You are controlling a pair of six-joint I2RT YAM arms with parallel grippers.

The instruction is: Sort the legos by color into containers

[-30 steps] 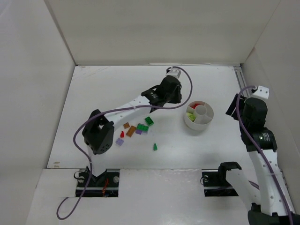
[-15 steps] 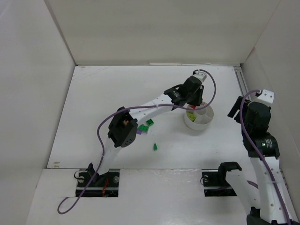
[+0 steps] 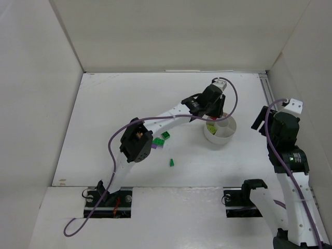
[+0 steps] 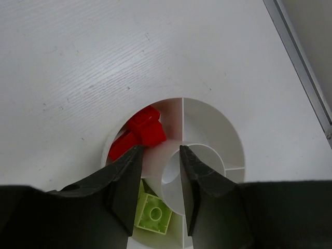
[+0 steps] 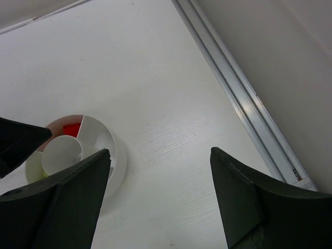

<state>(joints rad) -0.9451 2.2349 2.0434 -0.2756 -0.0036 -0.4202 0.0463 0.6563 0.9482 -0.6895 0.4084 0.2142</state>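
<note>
White table (image 3: 104, 129), left hand (image 4: 160, 153) above dish (image 4: 212, 122)

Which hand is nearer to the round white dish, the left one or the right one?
Left. The left hand hangs right above the dish, over the compartment with red bricks. The right hand is off to the dish's right side, apart from it.
</note>
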